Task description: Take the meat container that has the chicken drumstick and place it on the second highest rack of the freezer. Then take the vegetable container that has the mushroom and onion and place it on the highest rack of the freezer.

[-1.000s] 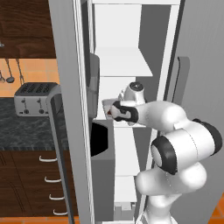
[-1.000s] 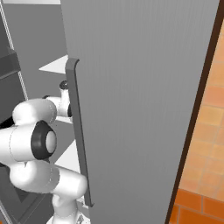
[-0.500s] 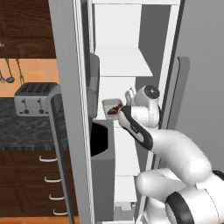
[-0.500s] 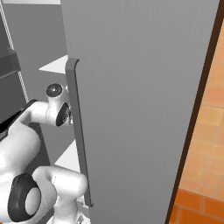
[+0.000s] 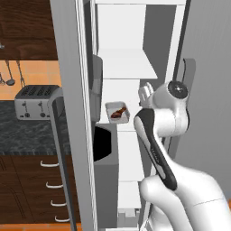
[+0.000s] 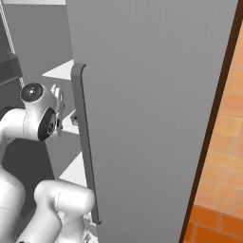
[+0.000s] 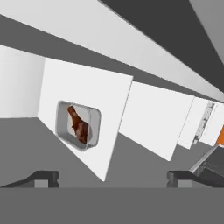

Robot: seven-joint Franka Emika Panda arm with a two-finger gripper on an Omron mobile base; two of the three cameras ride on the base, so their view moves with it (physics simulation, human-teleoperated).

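Chicken drumstick (image 5: 118, 113) is lying in its meat container (image 5: 117, 112), which is sitting on the second highest rack (image 5: 131, 121) of the freezer (image 5: 135, 54), near the rack's left edge. End effector (image 5: 145, 93) is hanging open just beside the container, holding nothing.

The tray (image 5: 117, 112) with the drumstick (image 5: 119, 113) in it sits on the second shelf (image 5: 118, 122) from the top inside the freezer (image 5: 72, 135), with the top shelf (image 5: 126, 63) above it. The gripper (image 5: 145, 92) hangs just right of the tray, apart from it, jaws spread. Left of the freezer, a toaster (image 5: 34, 101) stands on the counter (image 5: 27, 135), drawers (image 5: 49, 189) below.
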